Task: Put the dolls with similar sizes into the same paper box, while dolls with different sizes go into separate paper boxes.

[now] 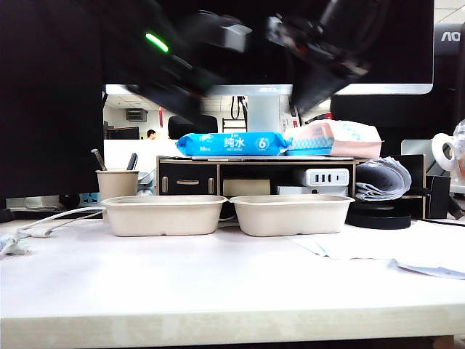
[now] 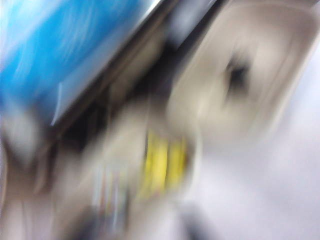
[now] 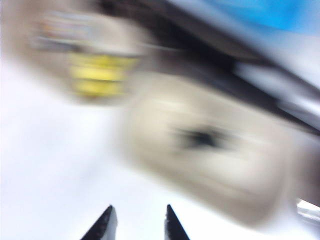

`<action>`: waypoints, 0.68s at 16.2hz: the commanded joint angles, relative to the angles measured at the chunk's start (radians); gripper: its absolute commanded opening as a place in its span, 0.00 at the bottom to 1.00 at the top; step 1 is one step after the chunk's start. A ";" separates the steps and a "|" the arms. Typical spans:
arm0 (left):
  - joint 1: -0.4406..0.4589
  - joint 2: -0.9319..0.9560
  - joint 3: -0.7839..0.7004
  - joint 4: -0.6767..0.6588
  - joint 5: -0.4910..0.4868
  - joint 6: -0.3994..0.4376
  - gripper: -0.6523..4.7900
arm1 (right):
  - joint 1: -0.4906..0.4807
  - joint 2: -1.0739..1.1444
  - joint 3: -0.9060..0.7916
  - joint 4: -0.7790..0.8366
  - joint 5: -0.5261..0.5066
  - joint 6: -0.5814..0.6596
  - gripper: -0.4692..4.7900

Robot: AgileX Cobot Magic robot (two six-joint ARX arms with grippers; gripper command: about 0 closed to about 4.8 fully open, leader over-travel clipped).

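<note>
Two trays sit side by side on the counter [image 1: 218, 291], rims nearly touching. The left tray [image 1: 166, 215] has a cup [image 1: 116, 184] of pens at its ten o'clock. The right tray [image 1: 290, 214] lies at the left one's three o'clock. At twelve o'clock behind both, a blue wipes pack [image 1: 231, 144] rests on a dark shelf [image 1: 187, 182].

From the exterior view the tray walls hide what lies inside. Both wrist views are badly smeared, yet they show the contents. A yellow doll [image 2: 162, 167] is in the left tray, with a paler striped smear [image 2: 107, 190] beside it that is too blurred to name. A black doll [image 2: 237, 76] lies alone near the middle of the right tray.

Both arms hang high over the trays as dark, streaked shapes. The left end effector [image 1: 231, 30] is a blur at about twelve o'clock above the left tray. Its own wrist view shows no clear fingers, so I cannot tell whether they are apart or together.

The right end effector [image 3: 139, 224] hovers above the right tray. Its two dark fingertips [image 3: 106, 223] stand apart, with only white counter showing between them and nothing held. From that camera the black doll [image 3: 200, 138] is the nearer of the two and the yellow doll [image 3: 100, 75] sits in the farther tray.
</note>
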 commanded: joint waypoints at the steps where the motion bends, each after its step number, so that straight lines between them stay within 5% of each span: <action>1: 0.111 -0.062 -0.005 -0.420 -0.011 -0.121 0.15 | 0.056 0.001 0.003 -0.020 -0.223 -0.022 0.33; 3: 0.203 -0.057 -0.031 -0.495 0.008 -0.146 0.26 | 0.135 0.017 0.003 -0.003 -0.222 -0.061 0.33; 4: 0.250 -0.056 -0.049 -0.494 0.039 -0.205 0.42 | 0.180 0.033 0.003 0.016 -0.227 -0.086 0.33; 5: 0.289 -0.055 -0.051 -0.510 0.026 -0.259 0.45 | 0.224 0.057 0.003 0.035 -0.221 -0.108 0.33; 8: 0.325 -0.055 -0.052 -0.557 -0.109 -0.277 0.45 | 0.321 0.157 0.003 0.184 -0.217 -0.109 0.34; 11: 0.359 -0.058 -0.053 -0.629 -0.278 -0.264 0.45 | 0.400 0.266 0.004 0.362 -0.209 -0.094 0.45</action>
